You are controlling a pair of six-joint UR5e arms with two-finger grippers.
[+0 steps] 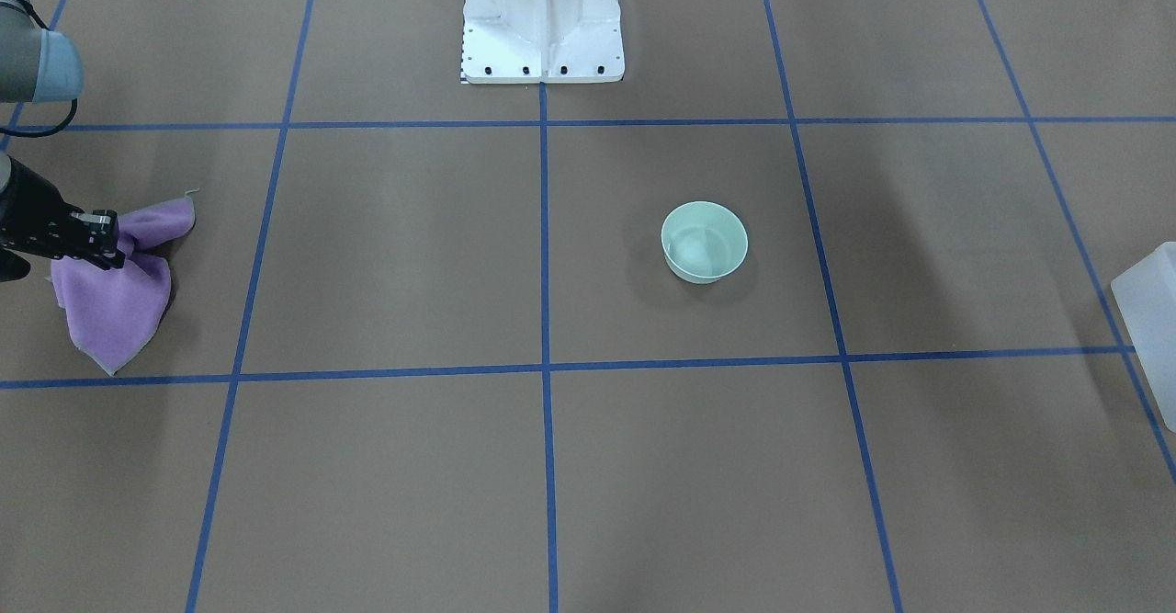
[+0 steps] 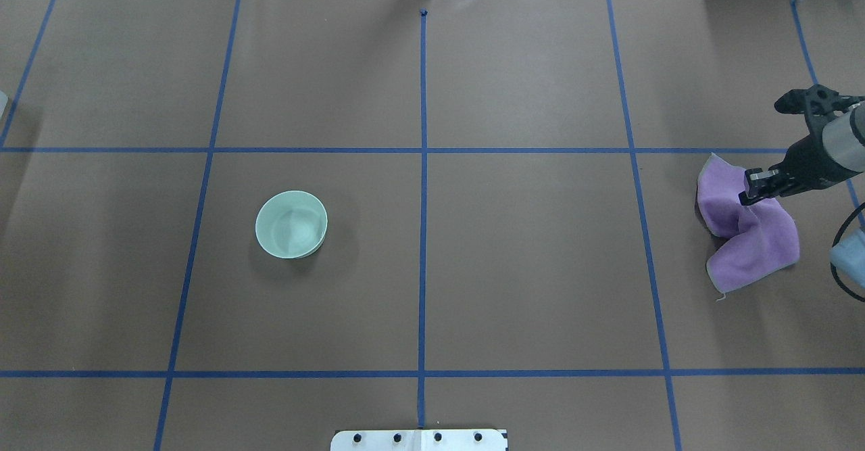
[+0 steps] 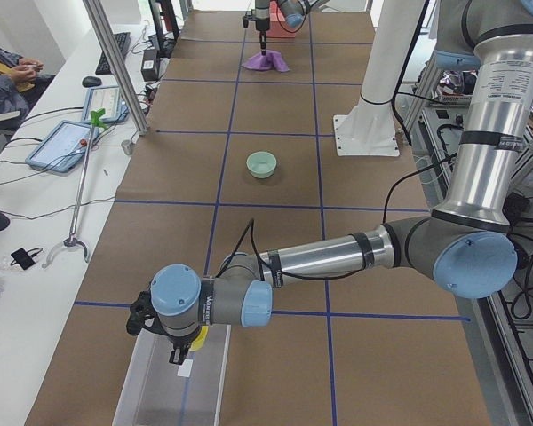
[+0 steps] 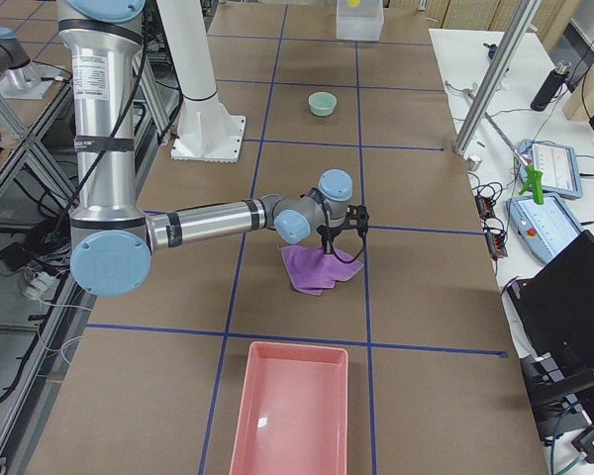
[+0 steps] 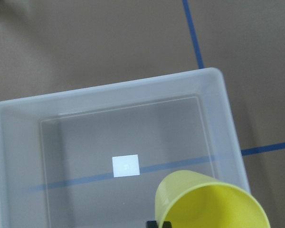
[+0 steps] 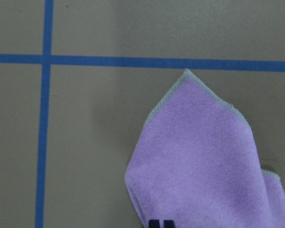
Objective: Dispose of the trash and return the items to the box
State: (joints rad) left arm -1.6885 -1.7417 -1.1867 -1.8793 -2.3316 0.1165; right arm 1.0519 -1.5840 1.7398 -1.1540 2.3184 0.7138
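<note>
My left gripper [image 5: 159,223] is shut on the rim of the yellow cup [image 5: 209,202] and holds it above the translucent box [image 5: 218,109]. The exterior left view shows this too, with the cup [image 3: 198,337] over the box [image 3: 173,390]. The box holds only a white label. The mint-green bowl [image 2: 291,224] stands upright on the brown table, left of centre; it also shows in the front-facing view [image 1: 704,242]. My right gripper [image 2: 747,194] is closing on a purple cloth [image 2: 750,234] at the table's right side; the cloth is pinched up at the grip while its lower part rests on the table.
A pink tray [image 4: 292,416] lies on the table beyond the cloth, at the robot's far right end. The white pedestal base [image 1: 542,20] stands at the robot's side of the table. Blue tape lines cross the brown table [image 2: 527,262].
</note>
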